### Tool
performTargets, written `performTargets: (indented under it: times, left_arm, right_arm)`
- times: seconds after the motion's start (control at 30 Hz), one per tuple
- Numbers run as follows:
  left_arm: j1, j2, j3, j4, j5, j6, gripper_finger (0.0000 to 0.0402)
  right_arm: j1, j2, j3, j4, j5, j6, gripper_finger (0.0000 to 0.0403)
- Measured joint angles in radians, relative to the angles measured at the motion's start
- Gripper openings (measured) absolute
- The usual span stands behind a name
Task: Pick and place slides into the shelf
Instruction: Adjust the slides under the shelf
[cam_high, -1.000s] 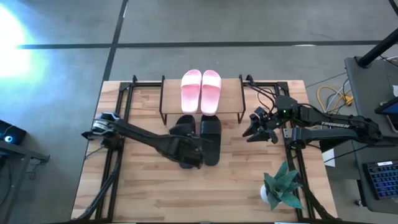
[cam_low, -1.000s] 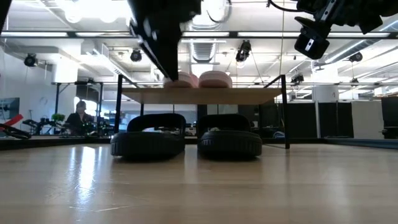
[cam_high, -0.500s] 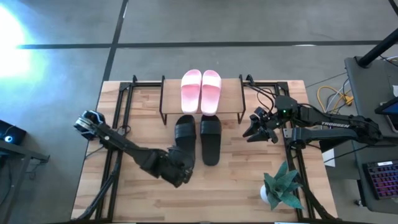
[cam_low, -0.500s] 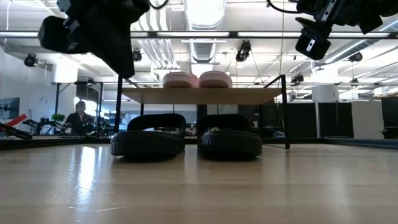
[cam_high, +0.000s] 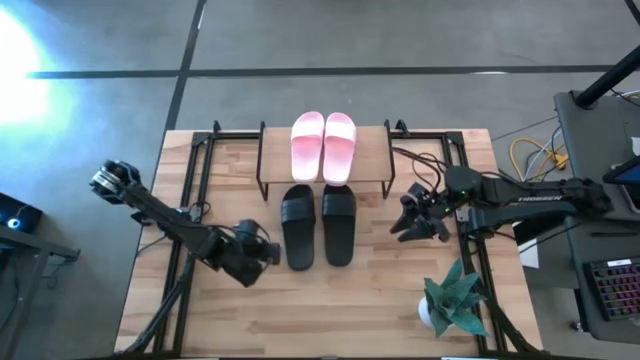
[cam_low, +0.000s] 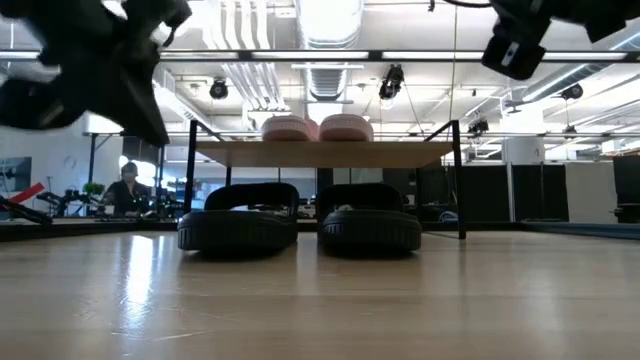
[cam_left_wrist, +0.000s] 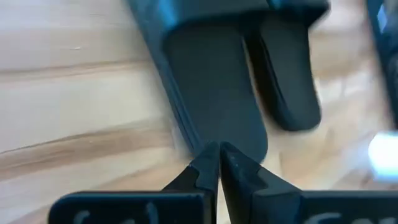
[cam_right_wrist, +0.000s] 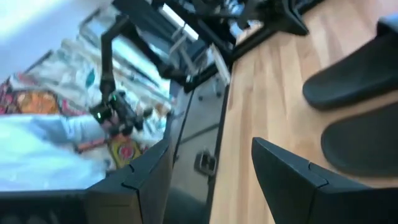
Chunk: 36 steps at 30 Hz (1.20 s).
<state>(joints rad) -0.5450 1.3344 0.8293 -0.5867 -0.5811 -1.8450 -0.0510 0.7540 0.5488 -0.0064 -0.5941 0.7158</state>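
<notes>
Bare worktop (cam_high: 300, 310) lies open on all sides of the left tool (cam_high: 268, 250), whose fingers are pressed together, except ahead, where the black slides (cam_high: 318, 225) lie side by side, just in front of the shelf (cam_high: 375, 160). The pink slides (cam_high: 323, 145) fill the middle of the shelf top. Near the right tool (cam_high: 410, 222), its fingers spread, stands a potted plant (cam_high: 452, 300).

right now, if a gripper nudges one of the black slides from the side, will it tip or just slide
The black slides lie flat and low on their soles in the low view, so tipping seems unlikely. On the smooth wooden table one would probably skid. The wide strap probably flexes if pinched.
</notes>
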Motion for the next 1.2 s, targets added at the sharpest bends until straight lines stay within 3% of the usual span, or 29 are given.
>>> performTargets:
  times: [0.27,0.57,0.77,0.97,1.2]
  left_arm:
    - [0.010,-0.074,-0.274,0.328,-0.158,-0.185,0.0000]
    - [0.096,0.042,-0.312,0.342,-0.159,-0.289,0.0000]
    - [0.165,0.115,-0.303,0.408,-0.158,-0.274,0.0000]
    - [0.229,0.166,-0.303,0.602,-0.154,-0.122,0.0000]
    - [0.302,0.190,-0.299,0.681,-0.138,-0.010,0.0000]
  right_arm:
    - [0.054,0.001,0.001,0.043,0.190,0.086,0.0210]
    - [0.053,0.051,0.001,-0.321,0.459,0.164,0.0210]
    - [0.053,0.152,0.000,-0.417,0.491,0.200,0.0210]
    - [0.053,0.262,0.000,-0.396,0.492,0.184,0.0210]
    - [0.053,0.341,0.023,-0.380,0.490,0.151,0.0210]
